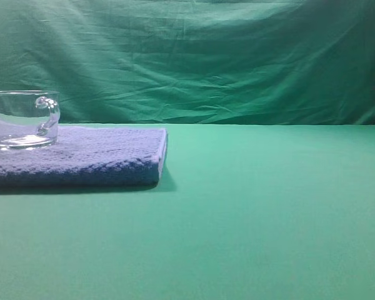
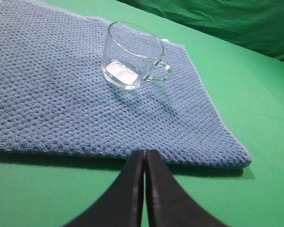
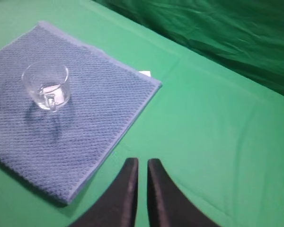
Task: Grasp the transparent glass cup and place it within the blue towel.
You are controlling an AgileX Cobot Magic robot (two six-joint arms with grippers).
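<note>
1. The transparent glass cup (image 2: 132, 54) stands upright on the blue towel (image 2: 52, 94), well inside its edges, and nothing grasps it.
2. In the exterior high view the cup (image 1: 23, 119) sits at the left edge of the frame, its small loop handle turned to the right.
3. The towel (image 1: 81, 159) lies flat on the green surface (image 1: 269, 212).
4. The left pincer (image 2: 145, 158) is clenched, fingers pressed together and holding nothing, just off the towel's near edge.
5. The right pincer (image 3: 142, 165) has a narrow slit between its fingers; it looks clenched and empty, over the surface beside the towel (image 3: 85, 118).
6. A small white tag, possibly a label, peeks out at the towel's far edge (image 3: 145, 73).
</note>
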